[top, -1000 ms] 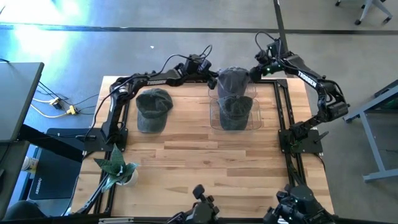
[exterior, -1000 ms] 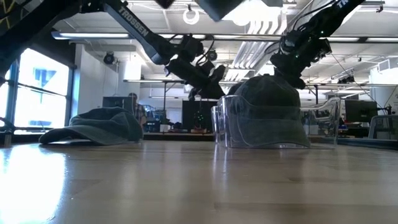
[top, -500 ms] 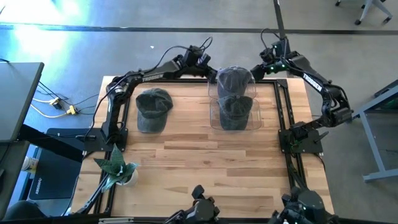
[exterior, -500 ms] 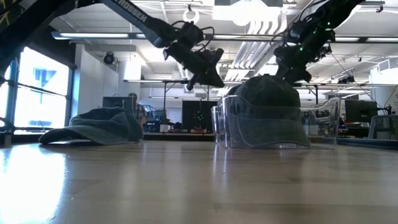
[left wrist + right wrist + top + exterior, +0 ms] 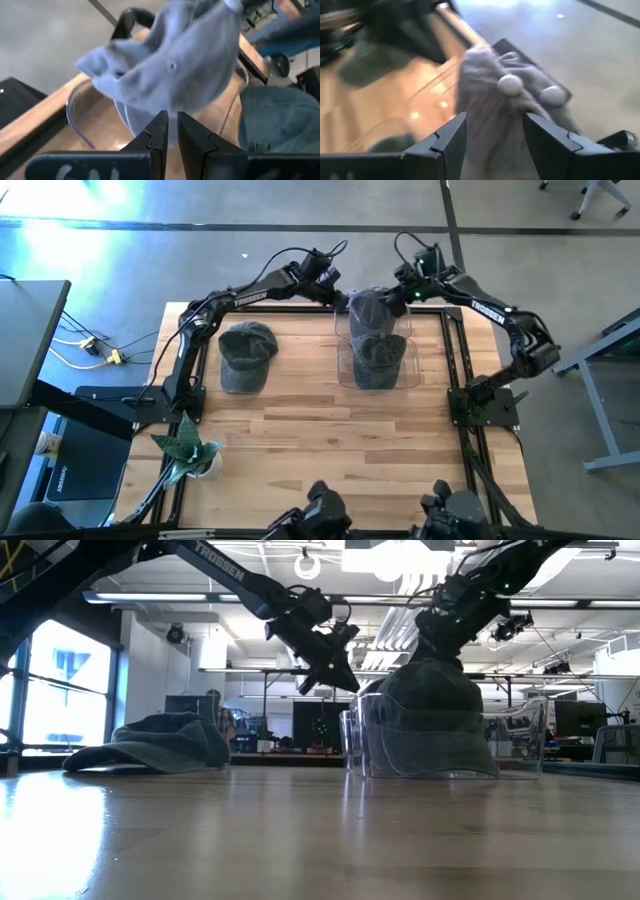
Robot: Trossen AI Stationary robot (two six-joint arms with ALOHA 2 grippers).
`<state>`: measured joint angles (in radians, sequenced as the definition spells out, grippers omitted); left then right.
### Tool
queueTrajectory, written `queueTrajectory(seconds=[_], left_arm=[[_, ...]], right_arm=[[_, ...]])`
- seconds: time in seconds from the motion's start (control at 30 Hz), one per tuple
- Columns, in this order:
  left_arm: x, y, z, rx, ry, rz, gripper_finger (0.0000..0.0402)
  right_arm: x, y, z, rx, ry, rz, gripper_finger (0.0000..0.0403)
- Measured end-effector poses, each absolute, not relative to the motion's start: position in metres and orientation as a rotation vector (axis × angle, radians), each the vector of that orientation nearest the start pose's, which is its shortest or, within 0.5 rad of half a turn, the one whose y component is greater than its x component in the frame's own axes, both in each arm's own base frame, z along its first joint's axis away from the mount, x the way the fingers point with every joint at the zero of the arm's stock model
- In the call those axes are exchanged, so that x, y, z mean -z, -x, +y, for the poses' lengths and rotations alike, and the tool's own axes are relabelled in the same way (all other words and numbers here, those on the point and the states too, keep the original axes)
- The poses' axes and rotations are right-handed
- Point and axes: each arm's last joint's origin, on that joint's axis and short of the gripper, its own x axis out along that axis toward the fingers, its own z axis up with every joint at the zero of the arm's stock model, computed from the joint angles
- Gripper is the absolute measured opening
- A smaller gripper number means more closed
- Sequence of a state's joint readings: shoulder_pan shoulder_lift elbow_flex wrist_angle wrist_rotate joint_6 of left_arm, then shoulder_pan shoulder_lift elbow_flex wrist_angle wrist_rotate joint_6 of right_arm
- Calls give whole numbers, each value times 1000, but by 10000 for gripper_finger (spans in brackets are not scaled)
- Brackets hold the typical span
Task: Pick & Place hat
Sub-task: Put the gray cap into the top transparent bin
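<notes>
A grey hat stands crown up at the far end of a clear container, and a second grey hat lies in another clear container, nearer. A third hat rests on the table to the left. My right gripper is open over the far hat's crown, one finger on each side of its top near the button. My left gripper is shut and hovers above the far container's far left corner, just short of that hat. My right gripper comes slanting down from the table's far right. Its fingers stand on either side of the far hat's crown top. Cloth fills the gap between them, and I cannot tell whether they touch it.
A small potted plant stands at the near left corner. The dark frame rails run along the table's left and right sides. Bare wood lies between the containers and the near edge.
My left gripper has risen a little and turned at the wrist. My right gripper has swung toward the table's left, coming over the far hat's crown. The hats have kept their places.
</notes>
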<state>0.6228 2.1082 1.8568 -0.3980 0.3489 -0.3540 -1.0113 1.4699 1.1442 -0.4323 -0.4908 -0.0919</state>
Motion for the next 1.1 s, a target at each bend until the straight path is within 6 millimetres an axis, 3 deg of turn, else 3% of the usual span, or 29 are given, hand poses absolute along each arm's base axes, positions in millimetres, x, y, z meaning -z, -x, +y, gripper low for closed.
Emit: queueTrajectory(seconds=[0.2,0.4,0.67,0.87,0.97,1.1], left_arm=[[-268,-397,270,-291,680,560,21],[-278,-391,264,-238,704,580,2],[-286,-387,270,-510,598,543,0],[-268,-403,275,-582,603,480,0],[-265,-409,275,-558,641,446,0],[-245,-420,275,-492,708,462,0]], right_arm=[[-273,-184,-271,617,-482,544,181],[-286,-179,-262,585,-483,517,181],[-315,-169,-235,579,-484,472,181],[-318,-177,-223,534,-484,482,181],[-317,-181,-218,517,-506,490,181],[-318,-185,-211,495,-521,498,181]])
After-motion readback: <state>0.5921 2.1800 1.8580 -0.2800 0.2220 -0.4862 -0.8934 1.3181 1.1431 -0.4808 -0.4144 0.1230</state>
